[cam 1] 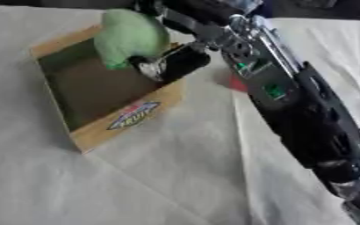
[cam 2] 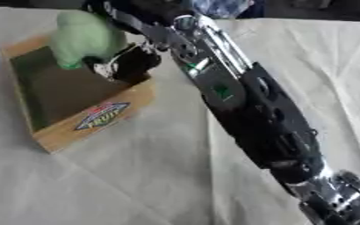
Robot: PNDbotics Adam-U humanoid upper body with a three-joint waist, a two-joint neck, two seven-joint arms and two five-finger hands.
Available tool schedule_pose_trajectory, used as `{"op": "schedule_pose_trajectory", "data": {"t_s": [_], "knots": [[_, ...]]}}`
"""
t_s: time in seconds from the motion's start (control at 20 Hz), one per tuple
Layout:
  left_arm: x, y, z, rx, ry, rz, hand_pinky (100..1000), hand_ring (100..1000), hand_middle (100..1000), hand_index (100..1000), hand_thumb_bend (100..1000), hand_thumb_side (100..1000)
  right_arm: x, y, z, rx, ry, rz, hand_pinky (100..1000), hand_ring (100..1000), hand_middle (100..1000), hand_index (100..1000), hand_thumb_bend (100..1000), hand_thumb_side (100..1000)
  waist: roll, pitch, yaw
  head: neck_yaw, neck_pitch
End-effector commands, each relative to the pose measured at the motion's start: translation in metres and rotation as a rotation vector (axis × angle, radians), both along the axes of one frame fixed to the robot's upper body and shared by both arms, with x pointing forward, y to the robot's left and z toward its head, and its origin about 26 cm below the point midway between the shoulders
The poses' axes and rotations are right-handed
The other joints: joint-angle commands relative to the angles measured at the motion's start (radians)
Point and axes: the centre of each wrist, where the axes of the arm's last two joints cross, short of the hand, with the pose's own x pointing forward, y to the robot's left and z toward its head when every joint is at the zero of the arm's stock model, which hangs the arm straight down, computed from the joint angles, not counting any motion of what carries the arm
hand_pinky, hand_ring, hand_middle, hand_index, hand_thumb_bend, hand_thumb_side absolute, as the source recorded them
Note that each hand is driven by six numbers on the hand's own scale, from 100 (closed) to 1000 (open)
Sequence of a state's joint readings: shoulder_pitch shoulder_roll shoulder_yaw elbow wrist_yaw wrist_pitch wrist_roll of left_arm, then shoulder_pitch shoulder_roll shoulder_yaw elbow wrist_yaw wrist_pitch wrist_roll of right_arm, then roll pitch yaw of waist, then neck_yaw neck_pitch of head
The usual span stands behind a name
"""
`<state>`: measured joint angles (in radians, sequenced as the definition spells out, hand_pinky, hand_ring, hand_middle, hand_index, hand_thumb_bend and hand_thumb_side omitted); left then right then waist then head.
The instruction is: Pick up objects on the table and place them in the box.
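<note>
The black and silver right arm (cam 1: 298, 110) stretches from the lower right corner diagonally up across the white cloth-covered table (cam 1: 175, 176). Its right hand (cam 1: 171, 63) curls round a pale green soft object (cam 1: 129, 37), held above the open wooden box (cam 1: 125, 121).

1. The right hand (cam 1: 170, 63) is blurred; how its fingers sit around the pale green object (cam 1: 129, 36) cannot be told.
2. The green object is too blurred to identify.
3. A small red patch (cam 1: 235, 82) shows beside the arm, mostly hidden behind it.
4. The box (cam 1: 121, 125) label reads "FRUIT".
</note>
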<state>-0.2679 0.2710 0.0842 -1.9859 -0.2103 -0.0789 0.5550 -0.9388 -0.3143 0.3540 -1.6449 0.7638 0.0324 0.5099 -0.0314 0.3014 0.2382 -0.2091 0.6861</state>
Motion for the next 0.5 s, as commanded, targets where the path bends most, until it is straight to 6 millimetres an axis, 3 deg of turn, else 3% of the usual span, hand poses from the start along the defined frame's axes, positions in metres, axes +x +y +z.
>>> {"op": "schedule_pose_trajectory", "data": {"t_s": [0.05,0.5], "knots": [[-0.001,-0.002,0.008,0.007,-0.027,-0.016,630,796,1000,724,325,1000,0.009,0.016,0.002,-0.025,-0.013,0.007,795,710,514,808,202,366,0.006,-0.022,0.005,-0.008,0.002],[0.000,-0.004,0.008,0.003,-0.025,-0.030,630,795,1000,724,323,1000,0.043,0.052,-0.034,-0.104,0.044,-0.021,801,725,530,812,212,423,0.008,-0.024,0.012,-0.023,-0.001]]}}
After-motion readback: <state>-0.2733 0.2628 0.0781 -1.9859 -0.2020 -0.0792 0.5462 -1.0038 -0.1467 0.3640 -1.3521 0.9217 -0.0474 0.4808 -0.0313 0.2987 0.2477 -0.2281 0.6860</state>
